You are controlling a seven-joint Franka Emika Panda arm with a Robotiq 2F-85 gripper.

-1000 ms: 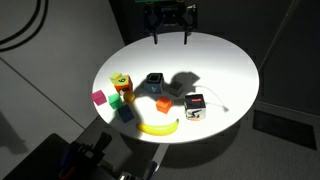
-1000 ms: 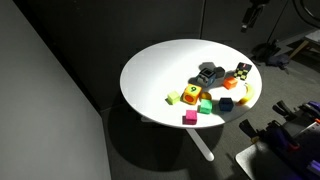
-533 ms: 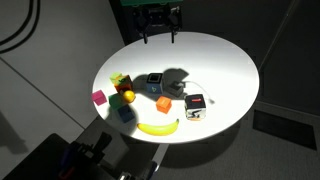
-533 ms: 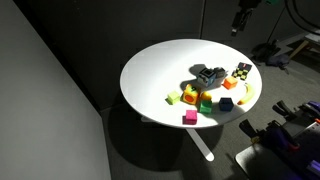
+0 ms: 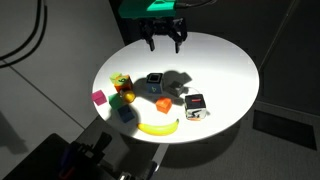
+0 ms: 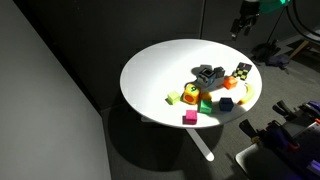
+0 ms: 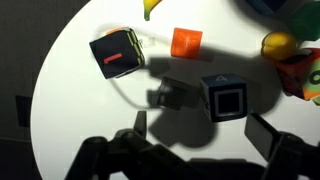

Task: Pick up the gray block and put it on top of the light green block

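Overhead, the gripper (image 5: 166,41) hangs with its 2 fingers spread wide and nothing between them, above the far part of the round white worktop (image 5: 225,62). The small, plain gray block (image 7: 176,96) lies below, just beside a blue-and-white cube (image 7: 226,99). Best to descend straight and centred, with the fingers clear of that neighbour. The light green block (image 5: 119,82), plain lime, sits right by the orange numbered cube.

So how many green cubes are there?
2: the light green block at the cluster's end, a deeper green cube beside the magenta cube. Others may be hidden.
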